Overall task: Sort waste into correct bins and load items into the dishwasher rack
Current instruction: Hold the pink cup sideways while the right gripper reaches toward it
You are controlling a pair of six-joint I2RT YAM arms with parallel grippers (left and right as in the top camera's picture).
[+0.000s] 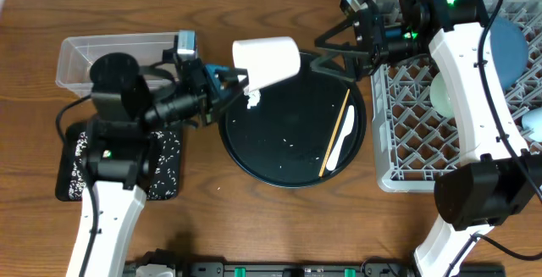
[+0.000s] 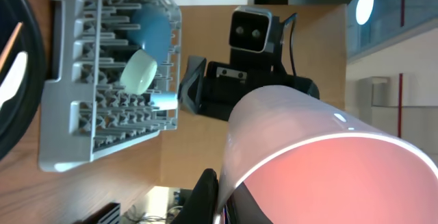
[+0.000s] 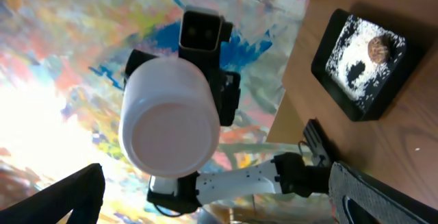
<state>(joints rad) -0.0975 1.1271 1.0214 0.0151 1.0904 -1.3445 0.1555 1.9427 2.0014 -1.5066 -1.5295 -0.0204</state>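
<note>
My left gripper [image 1: 237,80] is shut on the rim of the small pink cup [image 1: 267,61], holding it on its side above the round black tray's far left edge. In the left wrist view the cup [image 2: 321,162] fills the lower right of the frame, with one finger [image 2: 205,196] against its wall. My right gripper [image 1: 326,52] stands open, facing the cup's base a short way off; in its wrist view the cup's base [image 3: 174,125] sits above the wide-open fingers [image 3: 383,196]. The grey dishwasher rack [image 1: 398,154] holds the blue plate [image 1: 508,44], green bowl [image 1: 445,95] and light blue cup [image 1: 533,124].
Chopsticks [image 1: 339,133] and a white spoon [image 1: 343,150] lie on the round black tray [image 1: 279,150], with a white scrap [image 1: 252,101] under the cup. The clear tub [image 1: 80,57] is far left. The shallow black tray [image 3: 342,80] holds rice grains and a brown lump [image 3: 378,46].
</note>
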